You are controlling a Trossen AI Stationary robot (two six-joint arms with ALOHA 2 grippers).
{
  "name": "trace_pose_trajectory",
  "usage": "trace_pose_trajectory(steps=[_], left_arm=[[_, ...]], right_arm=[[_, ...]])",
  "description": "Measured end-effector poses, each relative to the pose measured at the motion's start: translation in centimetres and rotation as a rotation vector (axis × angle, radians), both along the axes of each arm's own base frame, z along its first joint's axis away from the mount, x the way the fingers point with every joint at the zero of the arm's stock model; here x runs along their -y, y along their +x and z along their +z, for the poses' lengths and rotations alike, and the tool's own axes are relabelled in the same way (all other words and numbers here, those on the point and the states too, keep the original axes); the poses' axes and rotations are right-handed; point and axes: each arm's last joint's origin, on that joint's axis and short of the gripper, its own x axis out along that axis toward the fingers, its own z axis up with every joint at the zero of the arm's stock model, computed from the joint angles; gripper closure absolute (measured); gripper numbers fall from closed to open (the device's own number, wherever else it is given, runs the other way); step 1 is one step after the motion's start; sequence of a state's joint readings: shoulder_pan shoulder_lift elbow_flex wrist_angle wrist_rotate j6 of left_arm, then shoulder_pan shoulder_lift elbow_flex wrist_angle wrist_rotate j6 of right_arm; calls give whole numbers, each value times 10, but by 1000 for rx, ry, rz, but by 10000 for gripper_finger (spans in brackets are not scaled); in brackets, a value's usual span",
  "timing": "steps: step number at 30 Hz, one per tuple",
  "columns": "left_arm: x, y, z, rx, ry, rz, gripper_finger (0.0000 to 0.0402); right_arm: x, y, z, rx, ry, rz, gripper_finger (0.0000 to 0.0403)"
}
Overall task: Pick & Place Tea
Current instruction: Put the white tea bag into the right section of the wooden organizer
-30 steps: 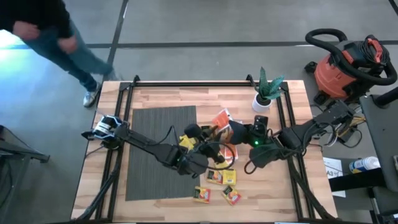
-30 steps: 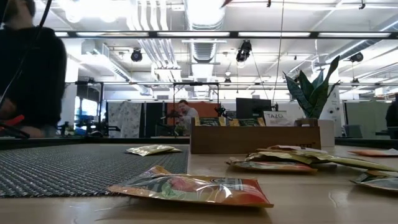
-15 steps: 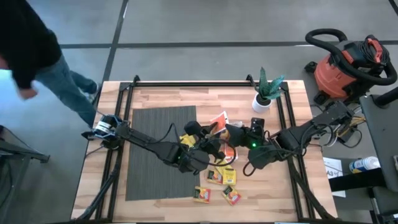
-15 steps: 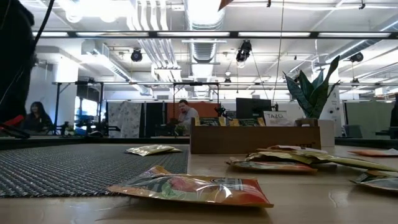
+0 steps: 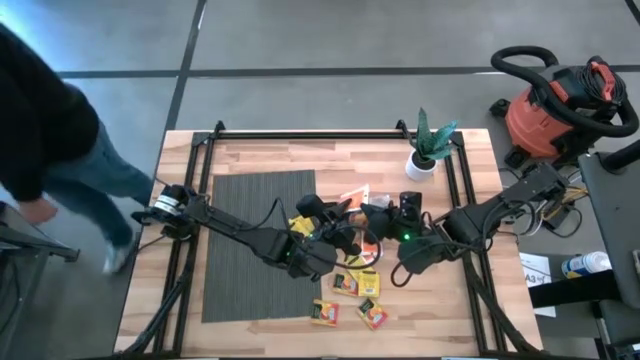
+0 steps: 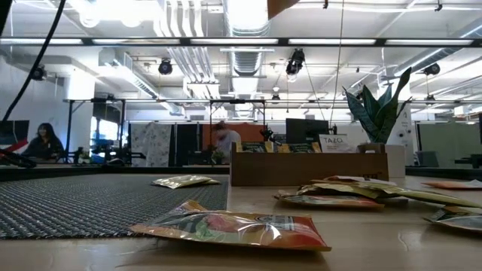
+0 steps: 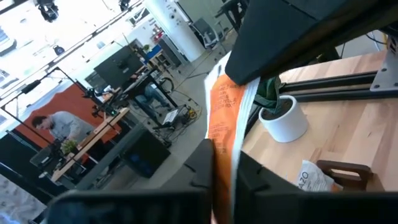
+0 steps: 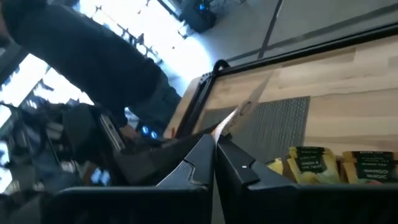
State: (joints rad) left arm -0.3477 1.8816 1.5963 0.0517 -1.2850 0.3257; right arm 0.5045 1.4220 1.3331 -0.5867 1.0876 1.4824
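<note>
The left gripper (image 7: 222,177) fingers (image 7: 202,163) are pinching the edge of a thin, flat orange-and-white sachet (image 7: 225,115) standing upright between them, above the middle of the desk (image 5: 260,160). The right gripper (image 8: 214,152) fingers (image 8: 239,165) are pressing narrow on the same sachet's other edge. Glossy yellow sachets (image 5: 358,285) are lying flat on the pale wood just beside, near a dark ribbed mat (image 5: 250,220). A white potted plant (image 5: 425,150) is standing behind, and a person (image 5: 50,150) is passing the desk's left corner.

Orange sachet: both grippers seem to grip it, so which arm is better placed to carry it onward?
Probably left: the left gripper pinches the orange sachet well between its fingers; the right gripper holds it only at its fingertips.
</note>
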Motion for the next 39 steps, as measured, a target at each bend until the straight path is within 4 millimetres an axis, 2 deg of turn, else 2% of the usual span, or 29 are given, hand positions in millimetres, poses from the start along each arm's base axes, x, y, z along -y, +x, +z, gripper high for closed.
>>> trace_pose_trajectory(steps=[6, 14, 19, 23, 27, 32, 35, 39], left_arm=[[0, 0, 0, -11, 5, -13, 393], [0, 1, -4, -16, -35, -74, 395], [0, 0, 2, 91, -215, -241, 395], [-11, -3, 12, 164, -326, -343, 396], [-27, -6, 5, 188, -421, -499, 396], [-48, -12, -11, 321, -498, -662, 396], [-60, -14, -16, 391, -496, -733, 396], [-72, -14, -23, 364, -481, -801, 391]], right_arm=[[-3, -7, 4, -138, -106, 156, 389], [-4, -36, 22, -402, -410, 394, 335], [-1, -47, 30, -618, -730, 591, 290], [2, -52, 33, -739, -862, 694, 260], [6, -58, 41, -809, -896, 719, 240], [18, -61, 50, -858, -884, 705, 229], [27, -57, 51, -864, -828, 732, 229], [44, -49, 49, -870, -724, 800, 229]])
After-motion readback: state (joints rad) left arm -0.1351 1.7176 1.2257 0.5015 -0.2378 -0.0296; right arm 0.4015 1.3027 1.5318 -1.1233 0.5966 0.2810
